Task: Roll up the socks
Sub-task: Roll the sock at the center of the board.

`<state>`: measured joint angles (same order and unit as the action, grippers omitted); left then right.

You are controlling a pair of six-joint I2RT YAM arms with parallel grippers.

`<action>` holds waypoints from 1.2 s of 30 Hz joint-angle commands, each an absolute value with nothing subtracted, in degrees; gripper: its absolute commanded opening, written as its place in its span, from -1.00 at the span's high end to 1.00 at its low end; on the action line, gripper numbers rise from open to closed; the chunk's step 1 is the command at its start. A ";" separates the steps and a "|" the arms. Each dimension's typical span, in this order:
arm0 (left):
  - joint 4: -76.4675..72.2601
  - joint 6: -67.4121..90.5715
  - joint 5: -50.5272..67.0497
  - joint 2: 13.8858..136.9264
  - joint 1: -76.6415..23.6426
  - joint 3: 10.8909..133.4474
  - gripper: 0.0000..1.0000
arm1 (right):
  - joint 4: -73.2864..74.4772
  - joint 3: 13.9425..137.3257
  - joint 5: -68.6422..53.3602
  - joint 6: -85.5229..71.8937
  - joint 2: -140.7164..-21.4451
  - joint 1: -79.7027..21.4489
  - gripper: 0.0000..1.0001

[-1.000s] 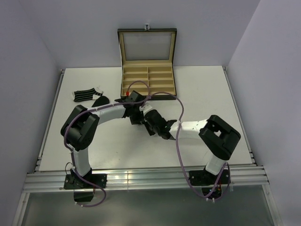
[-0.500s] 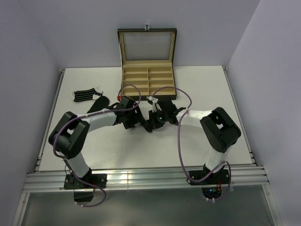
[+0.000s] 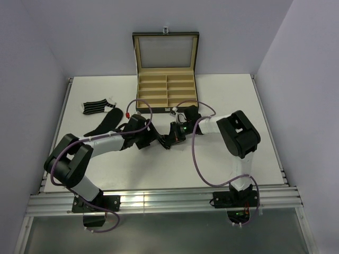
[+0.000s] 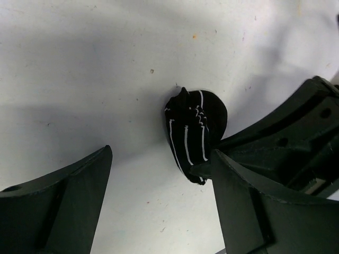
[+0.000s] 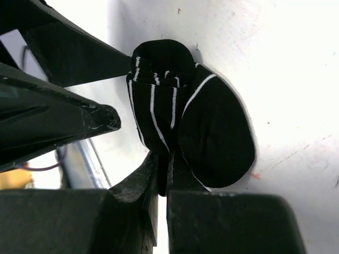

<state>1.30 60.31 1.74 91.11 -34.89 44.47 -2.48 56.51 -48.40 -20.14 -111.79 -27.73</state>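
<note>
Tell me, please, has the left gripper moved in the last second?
Yes. The left gripper has drawn back from the box, toward the top view's lower left.

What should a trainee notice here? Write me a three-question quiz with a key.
1. True or false: the left gripper is clamped on the rolled sock.
2. Which compartments of the box hold socks? A) all B) the front row C) none
3. Fill in: besides the rolled one, ___ socks lie flat at the far left of the table.
Key: 1 false: its fingers stand wide apart, and the right gripper pinches the sock. 2 C. 3 two: a striped sock and a black sock.
</note>
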 commanded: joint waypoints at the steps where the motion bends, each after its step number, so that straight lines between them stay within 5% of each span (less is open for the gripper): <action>1: -2.98 60.82 1.76 91.05 -34.72 44.03 -0.58 | -1.93 57.31 -50.01 -22.23 -115.22 -26.72 1.00; 21: -2.03 60.47 2.29 100.37 -35.07 48.60 -0.11 | -3.34 57.57 -52.91 -26.54 -121.29 -22.94 1.00; 29: 2.28 60.65 0.88 103.53 -35.77 50.10 0.46 | -2.37 57.13 -49.41 -26.63 -119.89 -22.50 1.00; 36: 6.67 58.54 0.53 105.11 -36.39 52.64 0.95 | -2.99 53.35 -40.90 -24.35 -110.23 -23.03 0.41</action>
